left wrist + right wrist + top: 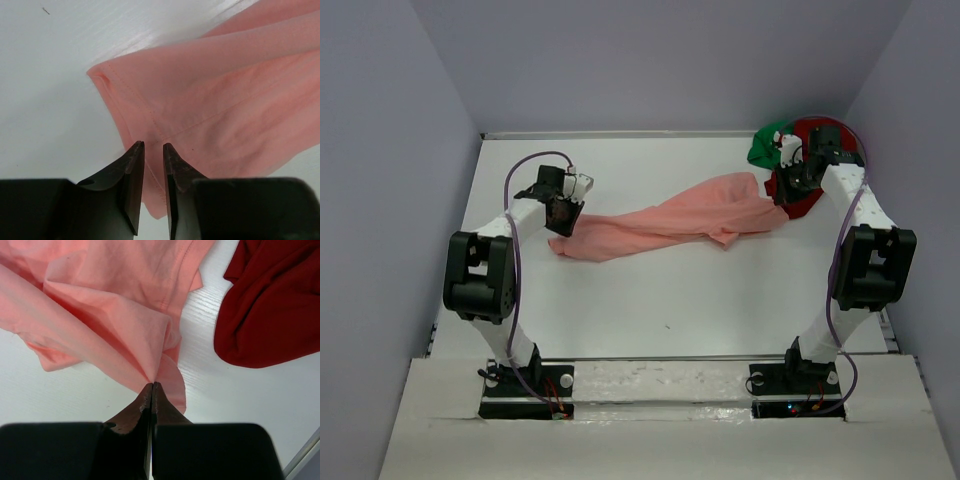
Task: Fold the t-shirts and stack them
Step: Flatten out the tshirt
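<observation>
The salmon-pink t-shirt [670,225] lies pulled into a long band across the white table [650,300], from left to far right. My left gripper [563,213] hangs over its left end. In the left wrist view the left gripper [153,144] has its jaws a narrow gap apart, above the shirt's hemmed corner [145,115]. My right gripper [152,384] is shut on a pinched fold of the pink shirt [110,300] at its right end. The dark red t-shirt [270,305] lies crumpled just right of it. The green t-shirt [763,148] is bunched in the far right corner.
Lilac walls enclose the table on the left, back and right. The dark red shirt [807,203] and the green one crowd the far right corner around my right arm [855,215]. The table's right edge [305,460] runs close to the right gripper.
</observation>
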### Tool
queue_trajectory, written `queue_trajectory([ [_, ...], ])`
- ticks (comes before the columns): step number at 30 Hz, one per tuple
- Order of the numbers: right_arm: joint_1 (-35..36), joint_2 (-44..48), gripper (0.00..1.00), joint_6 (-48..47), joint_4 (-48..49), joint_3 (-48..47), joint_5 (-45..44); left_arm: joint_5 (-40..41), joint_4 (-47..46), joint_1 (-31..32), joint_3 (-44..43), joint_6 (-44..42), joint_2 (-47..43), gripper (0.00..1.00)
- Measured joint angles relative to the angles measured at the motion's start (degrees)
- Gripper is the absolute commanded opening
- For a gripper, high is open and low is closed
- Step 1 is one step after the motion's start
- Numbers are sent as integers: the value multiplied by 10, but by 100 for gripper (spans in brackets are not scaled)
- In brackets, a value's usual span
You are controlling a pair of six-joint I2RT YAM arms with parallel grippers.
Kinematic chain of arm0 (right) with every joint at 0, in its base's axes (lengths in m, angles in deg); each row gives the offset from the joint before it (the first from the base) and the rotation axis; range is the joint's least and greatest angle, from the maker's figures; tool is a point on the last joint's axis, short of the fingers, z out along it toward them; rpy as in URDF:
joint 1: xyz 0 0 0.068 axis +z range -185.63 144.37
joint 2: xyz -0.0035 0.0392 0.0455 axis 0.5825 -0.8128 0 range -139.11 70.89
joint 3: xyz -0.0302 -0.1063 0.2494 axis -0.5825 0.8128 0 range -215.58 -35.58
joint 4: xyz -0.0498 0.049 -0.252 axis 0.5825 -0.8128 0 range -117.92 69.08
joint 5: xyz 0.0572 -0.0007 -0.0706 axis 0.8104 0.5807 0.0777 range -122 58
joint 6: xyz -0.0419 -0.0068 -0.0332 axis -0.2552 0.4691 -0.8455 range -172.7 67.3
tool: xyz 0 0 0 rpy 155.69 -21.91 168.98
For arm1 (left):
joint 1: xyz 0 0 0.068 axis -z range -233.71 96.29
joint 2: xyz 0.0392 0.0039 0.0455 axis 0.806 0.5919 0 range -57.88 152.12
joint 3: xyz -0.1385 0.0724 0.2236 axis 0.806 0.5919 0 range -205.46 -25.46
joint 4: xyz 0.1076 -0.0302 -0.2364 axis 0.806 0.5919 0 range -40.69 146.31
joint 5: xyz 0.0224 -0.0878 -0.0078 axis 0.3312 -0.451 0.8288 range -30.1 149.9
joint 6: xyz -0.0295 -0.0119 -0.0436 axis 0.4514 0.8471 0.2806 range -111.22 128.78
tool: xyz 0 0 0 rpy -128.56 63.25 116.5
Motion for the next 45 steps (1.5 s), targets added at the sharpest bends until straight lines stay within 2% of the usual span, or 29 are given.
queue_trajectory([
  [21,0,0,0,-3,-4,1,-2,-36,46,-24,-19,7,23,29],
  [37,0,-1,0,-3,-6,9,-6,-56,62,-31,-25,7,45,38],
  [42,0,-1,0,-3,-6,9,-6,-57,61,-35,-26,7,53,20],
  [45,0,-1,0,-4,-6,9,-6,-57,60,-35,-27,7,60,17],
])
